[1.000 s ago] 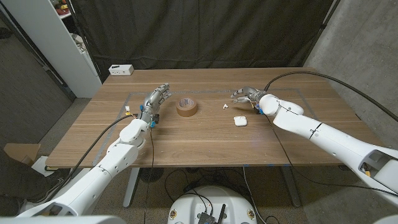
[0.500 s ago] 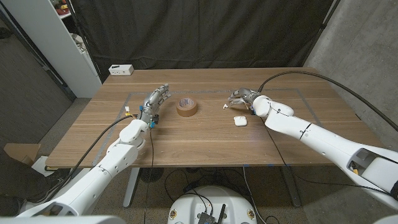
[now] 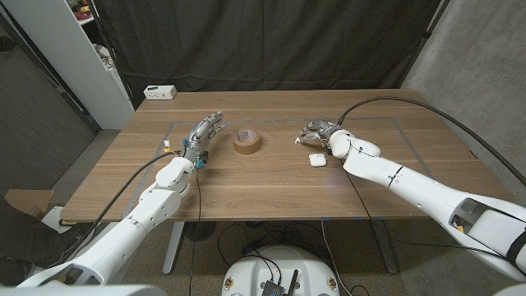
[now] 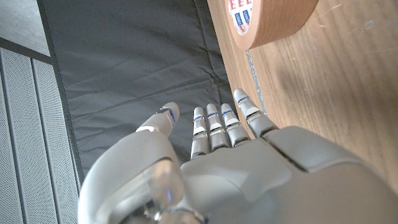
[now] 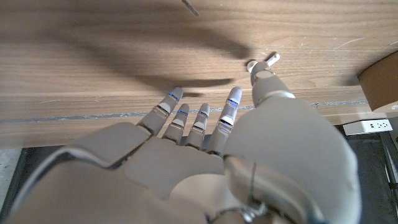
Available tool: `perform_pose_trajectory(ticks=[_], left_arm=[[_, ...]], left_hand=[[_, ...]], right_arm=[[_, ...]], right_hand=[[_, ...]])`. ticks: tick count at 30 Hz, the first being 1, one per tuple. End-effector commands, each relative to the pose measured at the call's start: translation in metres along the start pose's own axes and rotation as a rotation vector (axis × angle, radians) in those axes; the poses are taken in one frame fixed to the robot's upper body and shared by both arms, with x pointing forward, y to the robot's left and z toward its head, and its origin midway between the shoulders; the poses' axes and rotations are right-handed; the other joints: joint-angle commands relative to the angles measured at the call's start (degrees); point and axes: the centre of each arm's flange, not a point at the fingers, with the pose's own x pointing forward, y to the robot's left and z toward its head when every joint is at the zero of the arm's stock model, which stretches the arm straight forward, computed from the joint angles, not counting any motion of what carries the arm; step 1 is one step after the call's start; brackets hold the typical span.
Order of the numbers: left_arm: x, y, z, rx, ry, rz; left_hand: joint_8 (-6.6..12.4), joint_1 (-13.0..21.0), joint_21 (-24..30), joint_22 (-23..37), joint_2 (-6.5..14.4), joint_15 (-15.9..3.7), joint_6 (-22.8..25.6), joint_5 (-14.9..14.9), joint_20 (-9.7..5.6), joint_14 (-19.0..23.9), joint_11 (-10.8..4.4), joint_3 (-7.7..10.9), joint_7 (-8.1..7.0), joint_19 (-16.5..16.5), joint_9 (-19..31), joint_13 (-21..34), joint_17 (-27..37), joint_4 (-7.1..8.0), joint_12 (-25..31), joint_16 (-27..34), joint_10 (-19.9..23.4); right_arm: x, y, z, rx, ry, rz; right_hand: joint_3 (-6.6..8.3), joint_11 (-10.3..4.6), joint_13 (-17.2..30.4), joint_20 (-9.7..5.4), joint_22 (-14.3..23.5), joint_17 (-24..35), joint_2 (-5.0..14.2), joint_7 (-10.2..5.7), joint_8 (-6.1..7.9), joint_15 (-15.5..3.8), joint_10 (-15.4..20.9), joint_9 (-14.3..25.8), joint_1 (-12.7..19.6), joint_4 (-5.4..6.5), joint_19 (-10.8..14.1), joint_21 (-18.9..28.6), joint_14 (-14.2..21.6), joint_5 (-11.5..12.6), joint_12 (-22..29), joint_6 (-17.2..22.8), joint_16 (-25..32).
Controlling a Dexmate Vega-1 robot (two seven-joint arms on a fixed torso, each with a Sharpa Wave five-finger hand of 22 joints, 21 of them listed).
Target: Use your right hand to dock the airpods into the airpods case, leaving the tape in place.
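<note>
The right hand hovered with fingers spread and empty over the airpod, poised to pinch it; the case lay nearer the desk's front edge. The left hand waited, released, beside the tape.

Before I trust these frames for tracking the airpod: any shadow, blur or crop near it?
Right wrist view: right hand casts a broad shadow near the airpod, which stays sharp. Head view: even light, airpod tiny. Left wrist view: tape cropped.
</note>
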Motion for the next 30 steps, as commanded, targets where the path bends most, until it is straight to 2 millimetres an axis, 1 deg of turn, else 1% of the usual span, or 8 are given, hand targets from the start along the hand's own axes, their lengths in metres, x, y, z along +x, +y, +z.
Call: perform_pose_trajectory(ticks=[1,8,16,17,24,27,30], left_arm=[[-0.002,0.007,0.000,0.002,0.005,0.004],[-0.004,0.008,-0.002,-0.003,0.010,0.002],[-0.004,0.008,-0.003,-0.007,0.011,0.000],[-0.004,0.008,-0.004,-0.008,0.012,-0.001],[-0.003,0.008,-0.005,-0.011,0.009,-0.005],[-0.003,0.010,-0.006,-0.012,0.010,-0.005],[-0.003,0.010,-0.007,-0.011,0.015,-0.004]], left_hand=[[-0.11,-0.50,-0.07,0.08,0.01,-0.23,0.66,0.35,0.10,0.35,-0.08,0.25,0.17,-0.07,0.21,0.26,0.05,-0.13,0.28,0.19,0.42],[-0.15,-0.58,-0.17,0.08,0.02,-0.25,0.79,0.35,0.10,0.37,0.02,0.28,0.14,-0.04,0.23,0.33,0.05,-0.16,0.30,0.18,0.41],[-0.18,-0.67,-0.24,0.09,0.04,-0.27,0.89,0.35,0.07,0.37,0.10,0.31,0.21,0.01,0.25,0.38,0.06,-0.13,0.33,0.17,0.43],[-0.19,-0.68,-0.25,0.09,0.04,-0.25,0.88,0.34,0.08,0.37,0.11,0.31,0.23,0.01,0.25,0.38,0.06,-0.13,0.33,0.17,0.43],[-0.23,-0.74,-0.34,0.10,0.09,-0.32,0.95,0.35,0.13,0.38,0.07,0.37,0.13,0.03,0.27,0.43,0.06,-0.14,0.34,0.17,0.41],[-0.25,-0.75,-0.35,0.11,0.12,-0.34,0.97,0.36,0.14,0.38,0.22,0.40,0.16,0.12,0.28,0.45,0.06,-0.16,0.32,0.16,0.36],[-0.27,-0.77,-0.38,0.11,0.12,-0.36,1.02,0.37,0.11,0.35,0.13,0.43,0.14,0.14,0.28,0.48,0.05,-0.18,0.33,0.14,0.37]], right_arm=[[0.002,0.009,0.005,0.023,0.020,-0.033],[0.002,0.014,0.004,0.040,0.029,-0.037],[-0.003,0.021,0.006,0.056,0.022,-0.031],[-0.003,0.022,0.006,0.057,0.023,-0.031],[-0.002,0.026,0.006,0.071,0.022,-0.037],[0.000,0.028,0.006,0.075,0.024,-0.049],[0.001,0.030,0.006,0.078,0.017,-0.066]], right_hand=[[-0.23,0.16,0.08,-0.13,0.24,0.01,0.01,0.14,0.39,-4.07,1.06,0.16,1.00,0.16,0.89,0.32,0.99,0.35,0.53,0.98,0.52],[-0.31,0.48,0.17,-0.48,0.26,0.03,-0.04,0.22,0.61,-4.20,1.76,0.22,1.52,0.22,1.47,0.37,1.80,0.40,0.76,2.00,0.68],[-0.43,0.76,0.27,-0.58,0.27,0.06,-0.09,0.46,0.74,-4.13,2.25,0.28,1.88,0.30,1.81,0.35,2.25,0.41,0.91,2.71,0.72],[-0.45,0.53,0.29,-0.59,0.27,0.06,-0.10,0.43,0.75,-4.14,2.23,0.29,1.94,0.30,1.89,0.35,2.31,0.41,0.90,2.78,0.72],[-0.49,0.69,0.35,-0.82,0.28,0.08,-0.11,0.49,0.71,-4.37,2.51,0.35,2.32,0.29,2.27,0.39,2.87,0.44,0.97,2.98,0.83],[-0.51,0.42,0.39,-0.90,0.29,0.10,-0.07,0.48,0.63,-4.44,2.77,0.38,2.50,0.32,2.35,0.36,3.12,0.45,1.06,2.92,0.87],[-0.51,0.17,0.49,-1.00,0.30,0.13,0.07,0.63,0.86,-4.96,3.55,0.54,2.88,0.35,2.56,0.34,3.69,0.47,1.34,3.56,1.01]])
